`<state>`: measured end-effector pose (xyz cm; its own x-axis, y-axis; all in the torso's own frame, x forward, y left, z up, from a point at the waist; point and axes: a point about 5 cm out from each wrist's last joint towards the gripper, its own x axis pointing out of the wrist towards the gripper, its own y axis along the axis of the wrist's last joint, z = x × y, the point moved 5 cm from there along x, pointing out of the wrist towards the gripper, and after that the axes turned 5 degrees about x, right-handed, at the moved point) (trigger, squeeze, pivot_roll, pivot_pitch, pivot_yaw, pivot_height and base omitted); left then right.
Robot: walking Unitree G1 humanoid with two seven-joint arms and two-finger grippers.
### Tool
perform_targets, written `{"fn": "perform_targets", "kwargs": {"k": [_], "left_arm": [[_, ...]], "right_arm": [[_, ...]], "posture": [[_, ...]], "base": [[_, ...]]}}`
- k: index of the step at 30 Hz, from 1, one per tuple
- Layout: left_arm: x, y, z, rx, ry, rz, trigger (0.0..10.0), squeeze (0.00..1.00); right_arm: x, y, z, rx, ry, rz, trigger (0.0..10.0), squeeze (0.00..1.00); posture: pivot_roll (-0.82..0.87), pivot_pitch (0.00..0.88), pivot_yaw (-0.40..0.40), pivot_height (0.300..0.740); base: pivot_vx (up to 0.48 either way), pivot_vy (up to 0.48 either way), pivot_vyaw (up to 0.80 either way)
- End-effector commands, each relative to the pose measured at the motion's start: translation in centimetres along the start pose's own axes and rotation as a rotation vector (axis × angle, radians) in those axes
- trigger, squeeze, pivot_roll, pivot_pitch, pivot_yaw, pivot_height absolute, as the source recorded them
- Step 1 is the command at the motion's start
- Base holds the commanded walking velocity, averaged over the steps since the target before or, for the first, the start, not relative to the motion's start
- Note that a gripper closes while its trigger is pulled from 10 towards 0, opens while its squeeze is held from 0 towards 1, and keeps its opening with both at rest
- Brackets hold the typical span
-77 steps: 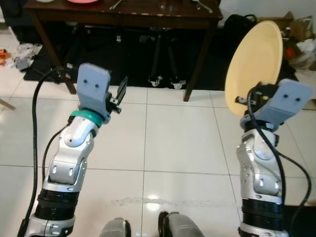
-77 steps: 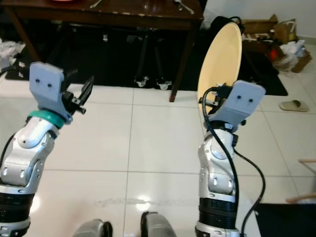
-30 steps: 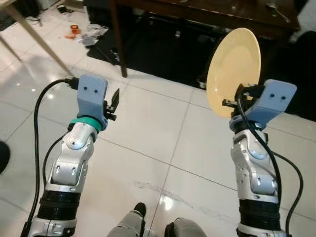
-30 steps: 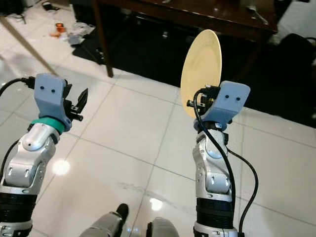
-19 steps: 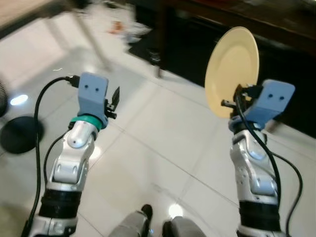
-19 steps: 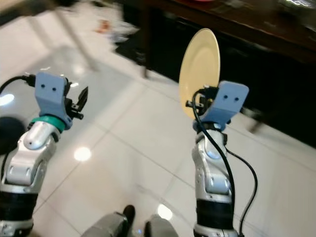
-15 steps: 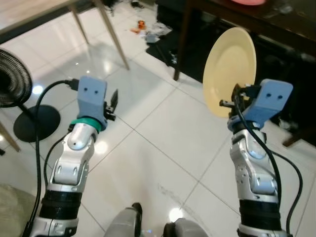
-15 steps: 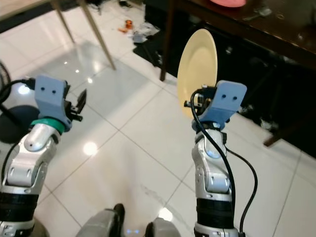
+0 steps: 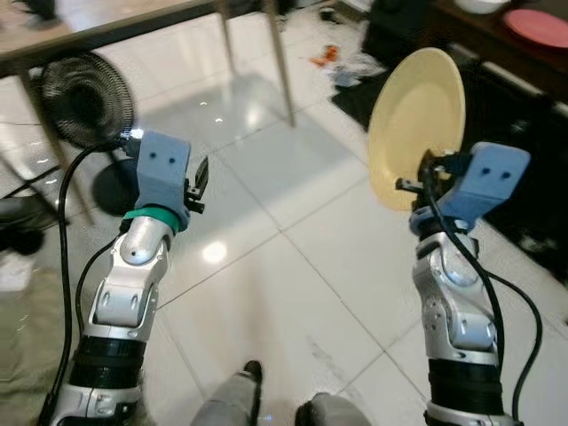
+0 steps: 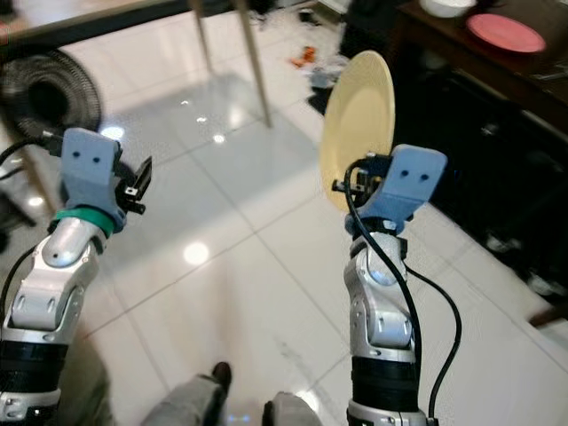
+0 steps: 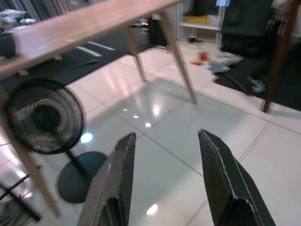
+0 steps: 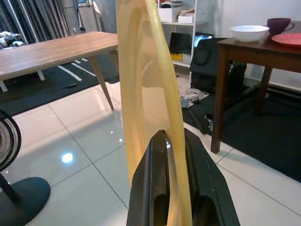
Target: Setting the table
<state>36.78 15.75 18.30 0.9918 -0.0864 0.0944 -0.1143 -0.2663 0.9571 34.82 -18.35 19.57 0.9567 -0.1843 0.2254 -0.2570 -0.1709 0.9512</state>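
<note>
A pale yellow plate [image 9: 415, 124] stands on edge, upright in the air over the tiled floor. My right gripper [image 12: 170, 155] is shut on its lower rim, held up at chest height on the right. My left gripper [image 11: 165, 155] is raised on the left, open, with nothing between its fingers [image 11: 121, 174]. A dark wooden table [image 10: 484, 49] at the upper right carries a pink plate [image 10: 506, 32] and a white bowl [image 10: 446, 6]. A light wooden table [image 11: 80, 23] runs along the upper left.
A black floor fan [image 9: 87, 99] stands on the tiles at the left beside the light table's legs [image 9: 281, 62]. Small clutter [image 9: 346, 62] lies on the floor near a dark mat by the dark table. Glossy white tiles [image 9: 293, 266] stretch ahead.
The whole view has swung from the dark table towards the light table and fan. Both arms keep their pose; the right gripper still holds the plate.
</note>
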Motion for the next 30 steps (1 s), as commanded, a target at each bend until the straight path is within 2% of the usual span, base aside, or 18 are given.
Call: {"fn": "perform_targets", "kwargs": {"k": [1,10,14,30], "left_arm": [[0.1,-0.7,-0.1,0.014,0.009,-0.031,10.0,0.0],[0.5,-0.8,-0.9,0.037,0.06,-0.039,10.0,0.0],[0.9,-1.1,-1.6,0.038,0.11,-0.055,10.0,0.0],[1.1,-1.0,-1.3,0.041,0.11,-0.047,10.0,0.0]], "right_arm": [[-0.1,0.0,0.3,0.007,-0.012,0.0,10.0,0.0],[0.1,0.1,0.3,0.01,-0.012,0.001,10.0,0.0],[0.2,0.1,0.0,0.028,-0.001,0.003,10.0,0.0],[0.3,0.2,0.0,0.028,0.003,0.006,10.0,0.0]], "posture": [[0.04,0.017,0.02,0.74],[0.04,0.011,0.017,0.74],[0.04,0.005,0.014,0.74],[0.04,0.0,0.011,0.74]], "base": [[0.0,0.0,0.8],[0.113,0.0,0.8],[0.423,0.063,0.0],[0.44,0.0,0.0]]}}
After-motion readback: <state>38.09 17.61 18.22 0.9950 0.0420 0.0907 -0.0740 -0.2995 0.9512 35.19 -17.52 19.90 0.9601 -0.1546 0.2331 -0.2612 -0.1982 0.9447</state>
